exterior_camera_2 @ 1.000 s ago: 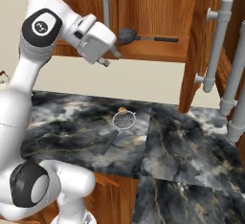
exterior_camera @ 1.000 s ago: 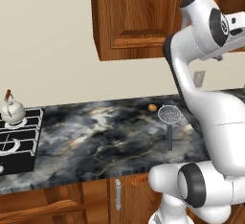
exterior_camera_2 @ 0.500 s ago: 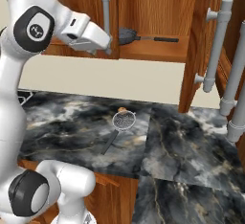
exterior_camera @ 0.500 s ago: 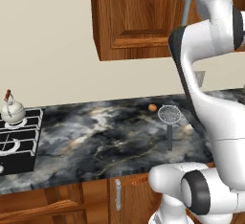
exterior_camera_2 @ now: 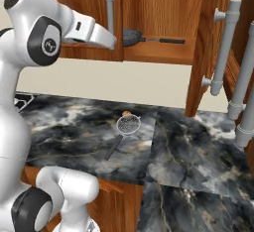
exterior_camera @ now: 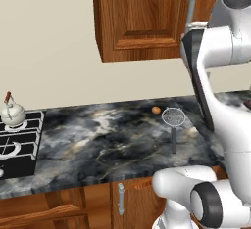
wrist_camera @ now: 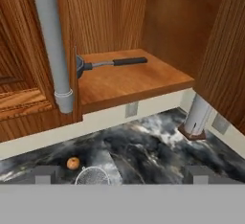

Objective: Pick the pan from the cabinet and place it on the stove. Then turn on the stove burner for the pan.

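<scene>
The dark pan (exterior_camera_2: pixel 133 36) lies on the bottom shelf of the open reddish-brown cabinet (exterior_camera_2: pixel 158 55), its thin handle (exterior_camera_2: pixel 166 40) pointing right. In the hand view the pan (wrist_camera: pixel 80 67) is mostly hidden behind the door edge and a grey bar handle (wrist_camera: pixel 52 46); its handle (wrist_camera: pixel 117 62) lies along the shelf. My gripper (exterior_camera_2: pixel 113 40) hangs just left of the pan, at shelf height and apart from it. Its jaws (wrist_camera: pixel 122 174) stand open and empty. The black stove (exterior_camera: pixel 14 145) sits at the counter's far left.
A white kettle (exterior_camera: pixel 11 113) stands on the stove's back burner. A silver mesh strainer (exterior_camera_2: pixel 128 124) and a small orange thing (exterior_camera_2: pixel 127 113) lie on the marble counter under the cabinet. The open door with grey bar handles (exterior_camera_2: pixel 223 47) juts out at right.
The arm has lifted and straightened, and the hand has levelled toward the cabinet opening beside the pan. The gripper has stayed open. Pan, strainer and kettle have not moved.
</scene>
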Controlling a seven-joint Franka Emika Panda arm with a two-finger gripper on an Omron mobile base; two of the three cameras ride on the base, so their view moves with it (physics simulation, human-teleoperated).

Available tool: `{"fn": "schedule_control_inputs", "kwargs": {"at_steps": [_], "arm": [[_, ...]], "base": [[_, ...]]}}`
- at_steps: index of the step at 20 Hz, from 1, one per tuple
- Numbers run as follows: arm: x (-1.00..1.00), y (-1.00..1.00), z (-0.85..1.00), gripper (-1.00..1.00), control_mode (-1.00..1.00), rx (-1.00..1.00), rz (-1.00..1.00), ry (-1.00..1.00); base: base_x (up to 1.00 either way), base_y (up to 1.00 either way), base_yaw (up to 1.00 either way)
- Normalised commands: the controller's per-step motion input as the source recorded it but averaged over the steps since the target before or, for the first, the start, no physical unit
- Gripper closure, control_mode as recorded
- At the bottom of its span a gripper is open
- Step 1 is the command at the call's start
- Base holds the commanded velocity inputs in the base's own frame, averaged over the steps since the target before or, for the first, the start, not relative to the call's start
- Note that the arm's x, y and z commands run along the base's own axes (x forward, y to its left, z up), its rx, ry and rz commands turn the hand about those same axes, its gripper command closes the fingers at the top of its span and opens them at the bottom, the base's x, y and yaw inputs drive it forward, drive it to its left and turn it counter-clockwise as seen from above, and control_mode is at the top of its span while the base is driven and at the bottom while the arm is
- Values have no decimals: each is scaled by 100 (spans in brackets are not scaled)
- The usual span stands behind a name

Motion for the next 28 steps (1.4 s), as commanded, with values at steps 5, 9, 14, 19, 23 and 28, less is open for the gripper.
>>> {"fn": "schedule_control_inputs", "kwargs": {"at_steps": [5, 9, 14, 19, 23, 28], "arm": [[46, 37, 8, -100, -100, 0, 23, -11], [47, 8, 8, -100, -100, 0, 21, -6], [39, 0, 5, -100, -100, 0, 15, -3], [33, 0, 4, -100, -100, 0, 10, 0], [21, -1, 7, -100, -100, 0, 2, 0], [19, 0, 6, -100, -100, 0, 0, 0]], "base": [[0, 0, 0], [0, 0, 0], [0, 0, 0], [0, 0, 0], [0, 0, 0], [0, 0, 0]]}}
